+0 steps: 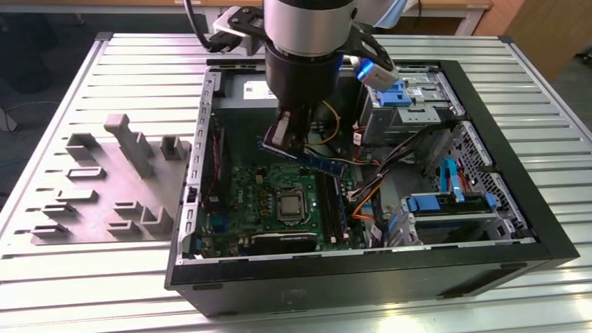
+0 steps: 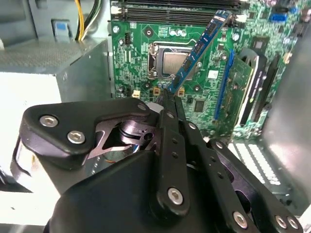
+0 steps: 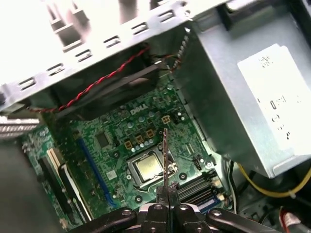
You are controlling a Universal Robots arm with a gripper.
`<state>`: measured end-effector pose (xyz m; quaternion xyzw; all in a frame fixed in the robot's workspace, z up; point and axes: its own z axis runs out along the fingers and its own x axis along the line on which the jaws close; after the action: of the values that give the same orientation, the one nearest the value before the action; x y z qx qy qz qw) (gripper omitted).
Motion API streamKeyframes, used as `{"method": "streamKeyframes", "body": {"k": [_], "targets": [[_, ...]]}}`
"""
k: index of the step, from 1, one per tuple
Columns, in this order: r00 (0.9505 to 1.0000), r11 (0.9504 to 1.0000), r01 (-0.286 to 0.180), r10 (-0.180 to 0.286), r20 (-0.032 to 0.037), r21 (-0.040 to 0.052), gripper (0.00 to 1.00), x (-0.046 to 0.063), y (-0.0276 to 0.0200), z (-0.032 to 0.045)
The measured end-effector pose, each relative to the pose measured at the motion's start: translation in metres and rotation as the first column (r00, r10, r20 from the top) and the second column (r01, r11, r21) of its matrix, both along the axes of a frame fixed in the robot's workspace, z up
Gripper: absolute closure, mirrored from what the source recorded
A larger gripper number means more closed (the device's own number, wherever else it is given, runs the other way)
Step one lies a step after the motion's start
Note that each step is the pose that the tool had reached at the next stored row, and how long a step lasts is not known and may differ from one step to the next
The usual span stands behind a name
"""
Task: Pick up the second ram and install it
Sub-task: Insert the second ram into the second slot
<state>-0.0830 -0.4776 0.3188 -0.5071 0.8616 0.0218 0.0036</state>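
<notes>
Slatted metal table (image 1: 83, 291), pale grey, bearing every item listed.

1. Computer case (image 1: 351, 284): black, lying open side up, its near wall towards the exterior view.
2. Fixture block (image 1: 102, 201): grey, with upright holders, on the table just beside the case at the exterior view's left.
3. Motherboard (image 1: 249, 201): green, flat on the case floor, with a square processor (image 1: 290, 205) seated in its socket.
4. Drive brackets (image 1: 434, 202): blue, in the bay at the exterior view's right of the board.
5. Long black slots (image 2: 180, 12): set side by side on the motherboard (image 2: 141, 48) past the processor (image 2: 172, 63) in the second wrist view.
6. Second ram (image 1: 310, 158): slim blue stick, held in the air above the board, over the processor area. Its free end (image 2: 199, 48) points towards the black slots; contact with them cannot be told. It is seen edge-on in the first wrist view (image 3: 165, 155).
7. Gripper (image 1: 280, 139): black fingers pinched narrow on one end of the stick, visible in both wrist views (image 2: 170, 97) (image 3: 165, 191).
8. Arm (image 1: 306, 41): silver and black, reaching down into the case.
9. Power supply box (image 3: 243, 97): grey metal with a pale label, at the far end of the case; a yellow cable (image 3: 262, 187) runs beside it.
10. Wooden panel (image 1: 545, 35): brown, beyond the table's far corner.
</notes>
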Motion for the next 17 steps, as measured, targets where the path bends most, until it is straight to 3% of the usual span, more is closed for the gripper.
{"method": "streamKeyframes", "body": {"k": [5,9,13,17], "targets": [[0.9958,0.9958,0.091,-0.091,0.0000,0.0000,0.88,0.0000,0.0000,-0.0008],[0.9866,0.9866,0.163,-0.163,0.0000,0.0000,0.88,0.0000,0.0000,-0.0012],[0.9720,0.9720,0.235,-0.235,0.0001,-0.0002,0.88,0.0000,0.0000,-0.0015],[0.9525,0.9525,0.305,-0.305,0.0000,-0.0005,0.88,0.0000,0.0000,-0.0018]]}}
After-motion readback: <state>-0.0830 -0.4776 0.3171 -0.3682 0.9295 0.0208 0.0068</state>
